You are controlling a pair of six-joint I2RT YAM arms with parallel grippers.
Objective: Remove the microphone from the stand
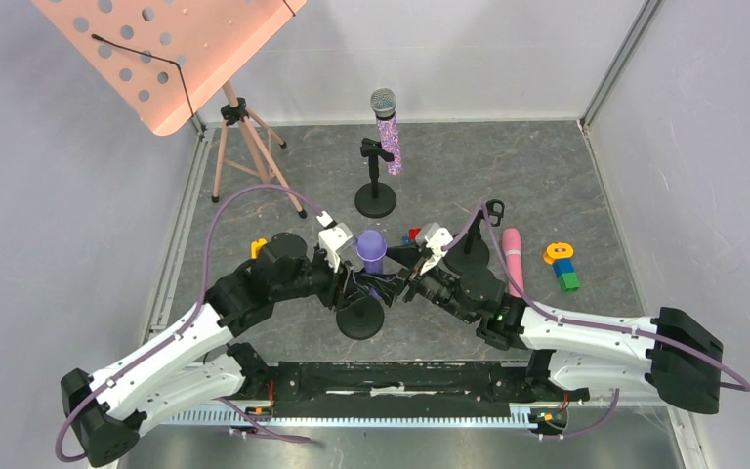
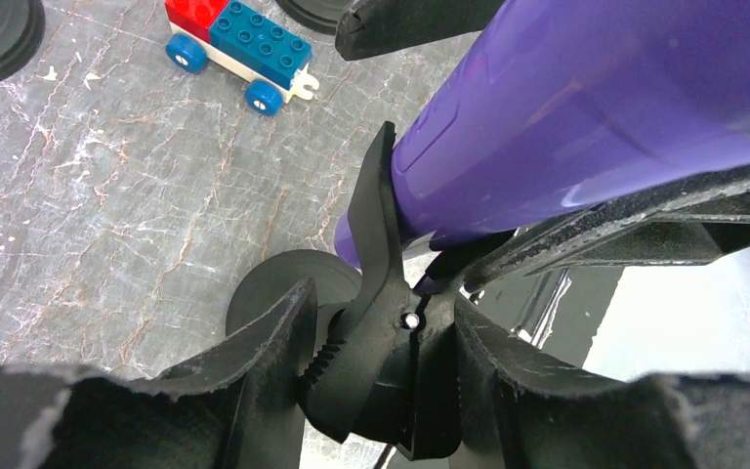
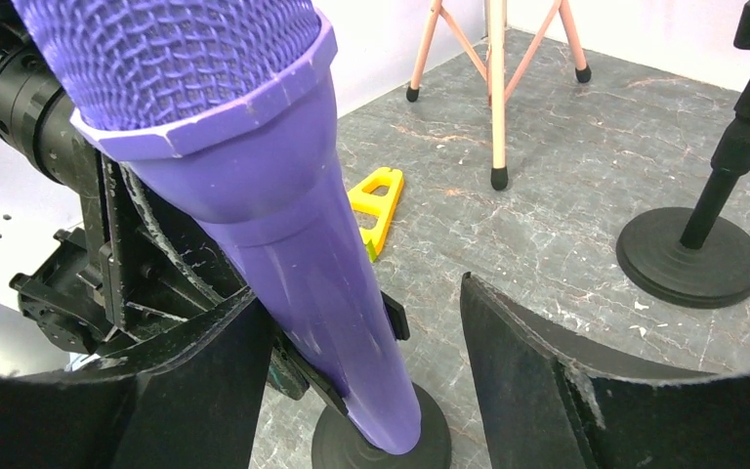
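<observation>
Purple mic (image 3: 293, 244) in stand clip (image 2: 376, 254), L gripper (image 2: 381, 313) fingers tight on clip, R gripper (image 3: 361, 288) fingers spread round mic.

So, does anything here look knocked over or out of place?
The smooth pink microphone lies flat on the grey tabletop beside a black stand with an empty clip, while the plain purple microphone and the glittery purple one sit in their stands. Nothing looks spilled or broken.

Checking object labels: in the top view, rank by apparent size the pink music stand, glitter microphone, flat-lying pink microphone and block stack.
Largest: pink music stand, by far.
Next: glitter microphone and pink microphone look about alike; the upright one is nearer the camera, so unranked.
Smallest: block stack.
</observation>
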